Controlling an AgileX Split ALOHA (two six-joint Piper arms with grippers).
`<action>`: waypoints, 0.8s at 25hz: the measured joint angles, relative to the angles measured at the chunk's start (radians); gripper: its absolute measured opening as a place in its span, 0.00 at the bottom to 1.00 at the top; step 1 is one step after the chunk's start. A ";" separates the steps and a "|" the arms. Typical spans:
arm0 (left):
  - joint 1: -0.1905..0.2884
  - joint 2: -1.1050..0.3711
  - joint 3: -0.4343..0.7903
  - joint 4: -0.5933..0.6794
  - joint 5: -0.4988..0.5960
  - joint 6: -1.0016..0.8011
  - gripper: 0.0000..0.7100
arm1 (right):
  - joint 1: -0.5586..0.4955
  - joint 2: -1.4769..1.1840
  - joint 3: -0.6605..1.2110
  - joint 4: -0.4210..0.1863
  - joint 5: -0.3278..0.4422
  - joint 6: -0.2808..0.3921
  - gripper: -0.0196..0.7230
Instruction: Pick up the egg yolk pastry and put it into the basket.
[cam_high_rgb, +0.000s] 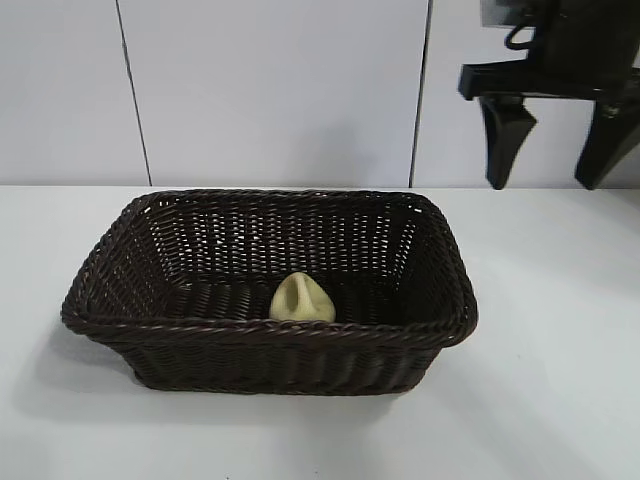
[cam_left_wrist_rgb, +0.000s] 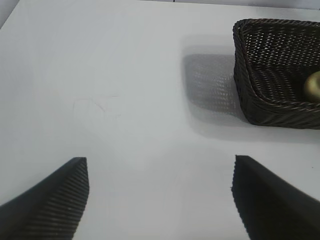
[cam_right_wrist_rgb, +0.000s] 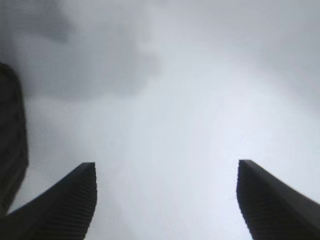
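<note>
The pale yellow egg yolk pastry (cam_high_rgb: 302, 300) lies inside the dark woven basket (cam_high_rgb: 150, 262), close to its near wall, with its dimple facing up. In the left wrist view the basket (cam_left_wrist_rgb: 260, 100) sits off to one side with the pastry (cam_left_wrist_rgb: 312, 86) partly showing inside. My right gripper (cam_high_rgb: 548, 184) hangs open high above the table at the back right, clear of the basket, with nothing between its fingers. The right gripper (cam_right_wrist_rgb: 166, 165) faces bare table. My left gripper (cam_left_wrist_rgb: 160, 160) is open over bare table, away from the basket, and does not show in the exterior view.
The white table (cam_high_rgb: 560, 330) spreads around the basket on all sides. A white panelled wall (cam_high_rgb: 270, 90) stands behind it.
</note>
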 joint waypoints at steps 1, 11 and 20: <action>0.000 0.000 0.000 0.000 0.000 0.000 0.80 | -0.024 0.000 0.000 0.005 0.002 0.000 0.77; 0.000 0.000 0.000 0.000 0.000 0.000 0.80 | 0.008 -0.074 0.037 0.063 0.002 -0.045 0.77; 0.000 0.000 0.000 0.000 0.000 0.000 0.80 | 0.096 -0.355 0.287 0.070 0.003 -0.062 0.77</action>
